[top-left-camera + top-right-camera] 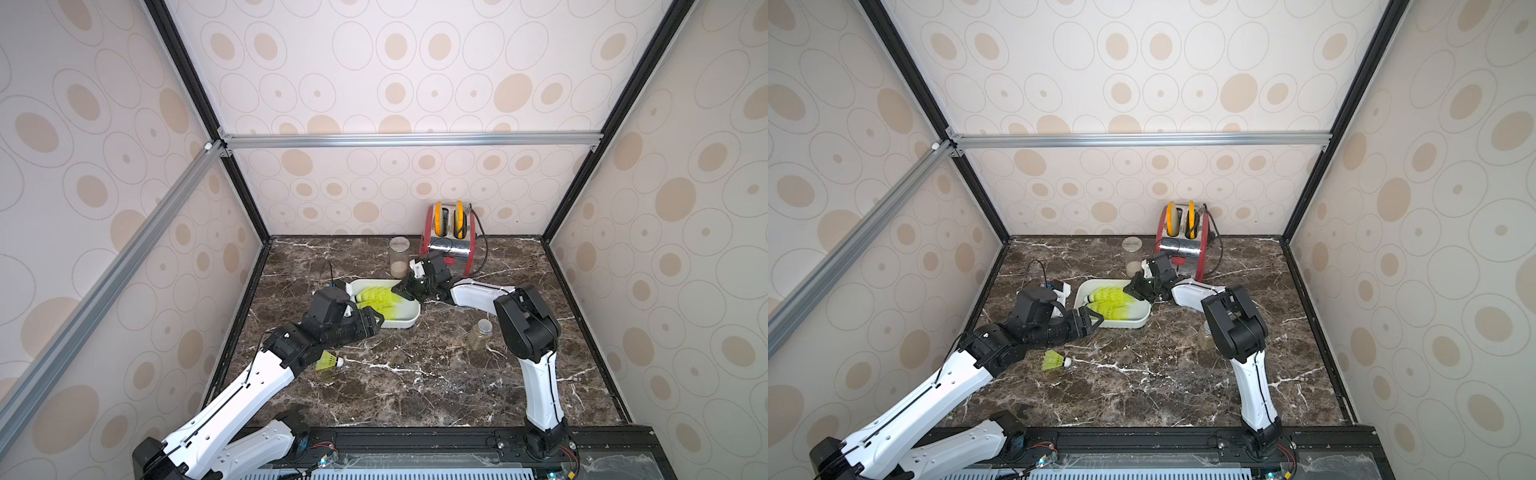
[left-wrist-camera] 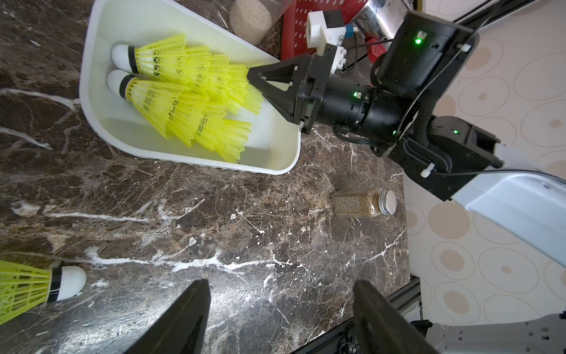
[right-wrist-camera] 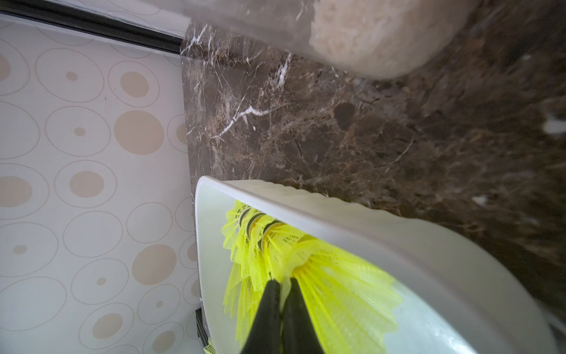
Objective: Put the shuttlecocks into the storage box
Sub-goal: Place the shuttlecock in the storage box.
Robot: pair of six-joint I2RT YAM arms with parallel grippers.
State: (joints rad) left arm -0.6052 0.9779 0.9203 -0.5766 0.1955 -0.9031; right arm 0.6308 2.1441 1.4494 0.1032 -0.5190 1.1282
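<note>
The right gripper (image 3: 283,281) has its fingers (image 3: 268,315) drawn almost together on the skirt edge of the end cone in a nested row of shuttlecocks (image 2: 190,92) lying inside the box (image 2: 190,157). Whether they pinch it or only touch it cannot be told. The left gripper (image 2: 280,306) hangs with its fingers (image 2: 190,315) spread wide and empty over the table (image 2: 275,230), just beside the box's near wall. Two rows lie in the box, white tips toward the left arm. One loose shuttlecock (image 1: 328,360) lies on its side on the table beside the left forearm. The step in hand looks like placing into the box. Next, the right fingers should part and lift clear without dragging the row. The left gripper, being nearest, should then straddle the loose shuttlecock's skirt and close gently.
</note>
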